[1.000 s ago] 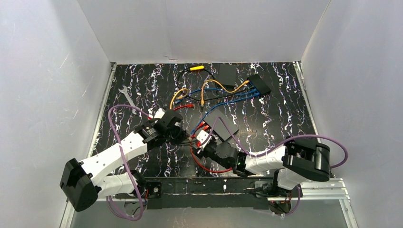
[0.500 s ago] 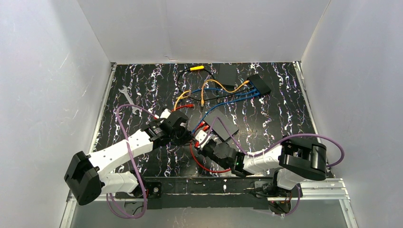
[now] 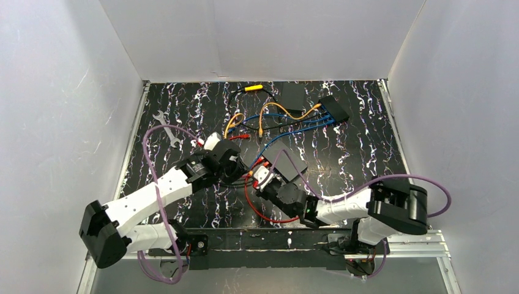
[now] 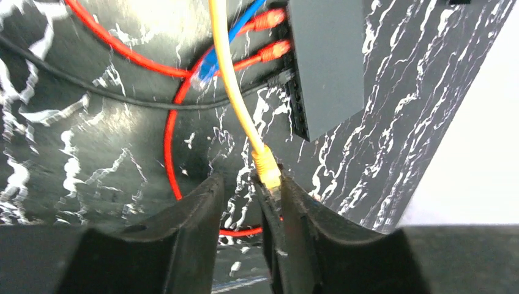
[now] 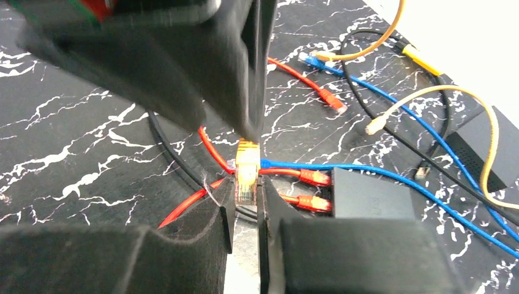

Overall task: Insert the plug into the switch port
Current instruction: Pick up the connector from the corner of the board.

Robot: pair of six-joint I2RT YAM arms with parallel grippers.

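Colour of the plug [image 5: 246, 171] is yellow-orange, with a clear plastic end, and it sits on a thin yellow cable [image 4: 229, 73]. It is near the middle of the black marbled table [image 3: 183, 104], just beside the nearer switch [image 5: 370, 196] but apart from it, and it is not in any port.

The nearer switch is a flat dark grey box. In the side that faces the grippers, two red plugs [image 5: 315, 177] are seated one beside the other. A blue cable [image 5: 294, 164] passes close by them; I cannot tell if it ends in a port. A second switch [image 3: 333, 109] lies at the far side of the table, with blue and orange cables going into it.

Both arms reach low toward the same place. The left arm comes from the near left corner, forward and to the right. The right arm stretches from the near right side to the left. The two grippers meet tip to tip beside the nearer switch.

The right gripper [image 5: 245, 205] has its fingers pressed on both sides of the plug's clear end. The left gripper [image 4: 242, 184] has its fingers apart, with a gap between them. In the left wrist view the plug lies at the tip of the right-hand finger only, and the other finger does not touch it.
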